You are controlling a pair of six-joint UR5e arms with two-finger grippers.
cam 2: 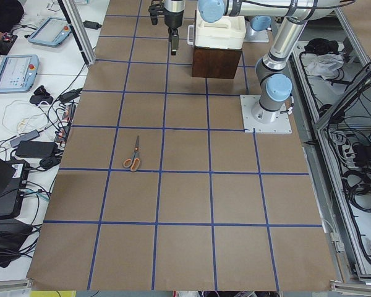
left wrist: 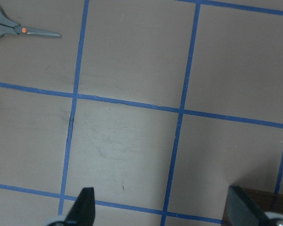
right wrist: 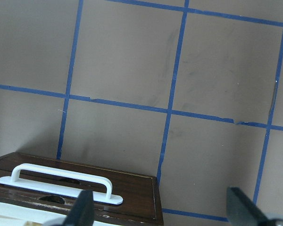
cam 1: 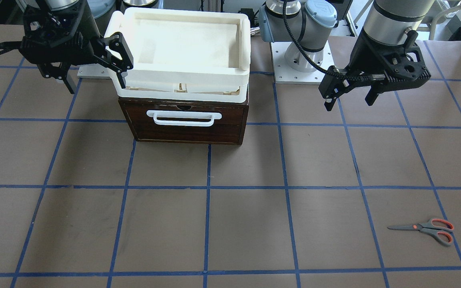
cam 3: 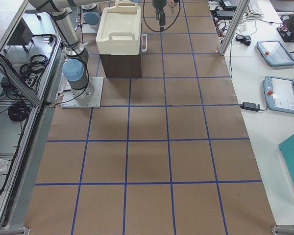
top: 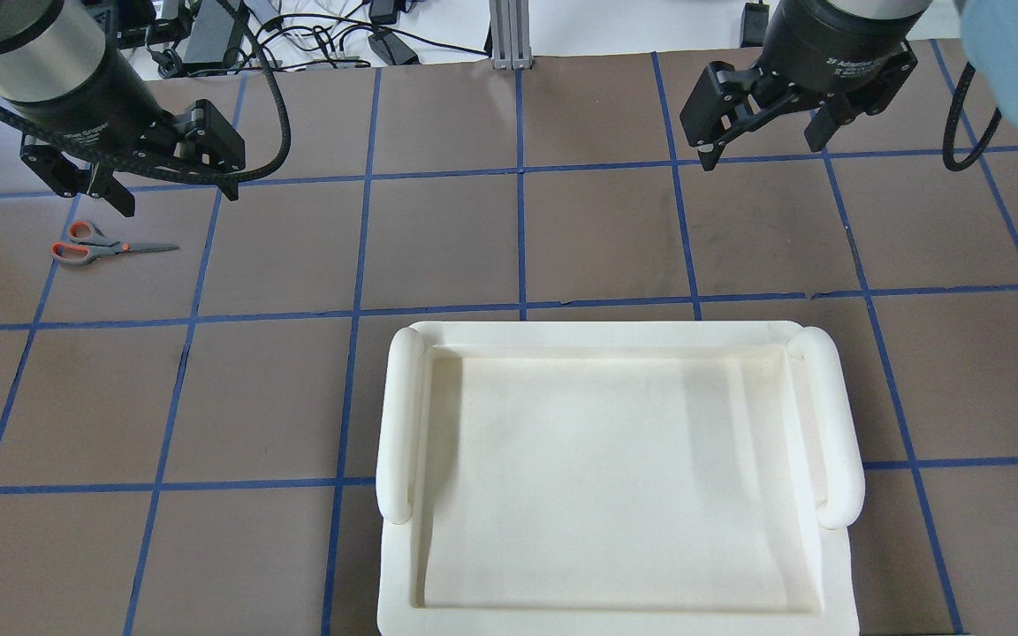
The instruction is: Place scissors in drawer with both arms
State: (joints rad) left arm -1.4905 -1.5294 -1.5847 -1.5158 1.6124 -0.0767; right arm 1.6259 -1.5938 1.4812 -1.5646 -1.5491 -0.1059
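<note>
Small grey scissors with orange-lined handles [cam 1: 426,229] lie flat on the brown tabletop [cam 1: 246,232], well clear of the wide-spread left fingers [left wrist: 84,205]. The right fingers [right wrist: 83,209] are spread wide too, just by the shut dark wooden drawer [cam 1: 186,130].

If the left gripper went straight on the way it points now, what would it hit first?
Most likely the bare table: the left gripper points down at plain brown paper, jaws open. The scissors lie well off that line, so it would miss them. Height above the table is hard to judge.
</note>
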